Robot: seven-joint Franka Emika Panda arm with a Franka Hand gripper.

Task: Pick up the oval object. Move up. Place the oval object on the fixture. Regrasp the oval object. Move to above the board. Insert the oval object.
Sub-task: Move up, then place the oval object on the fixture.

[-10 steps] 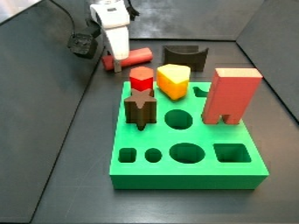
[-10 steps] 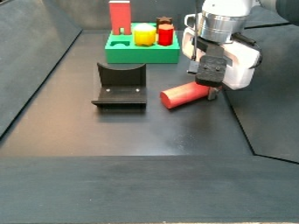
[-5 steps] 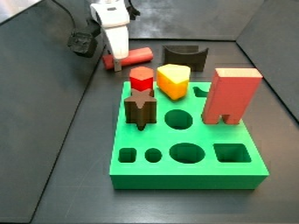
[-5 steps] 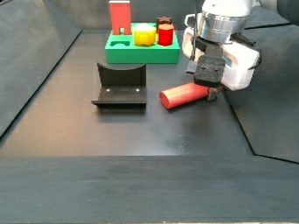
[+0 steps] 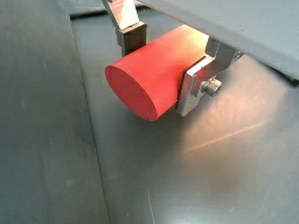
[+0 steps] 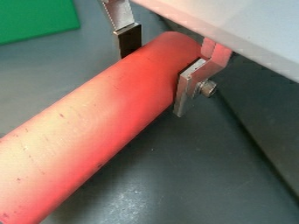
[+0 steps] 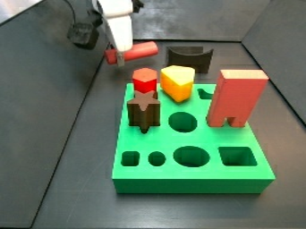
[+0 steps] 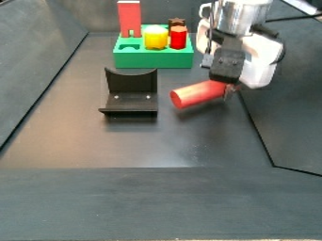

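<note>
- The gripper [image 8: 221, 83] clamps the oval object [image 8: 198, 94], which hangs clear of the floor.
- The fixture [image 8: 127, 90] sits at its 9 o'clock, apart.
- The board [image 7: 191, 139] is well apart.

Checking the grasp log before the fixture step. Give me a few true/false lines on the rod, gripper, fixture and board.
1. The gripper is shut on the oval object. True.
2. The oval object rests in the fixture notch. False: it hangs in the gripper beside the fixture, clear of the floor.
3. The fingers clamp the rod's sides. True.
4. The board has every hole filled. False: several holes are open.
5. The pink block lies flat on the floor. False: it stands on the board.
</note>
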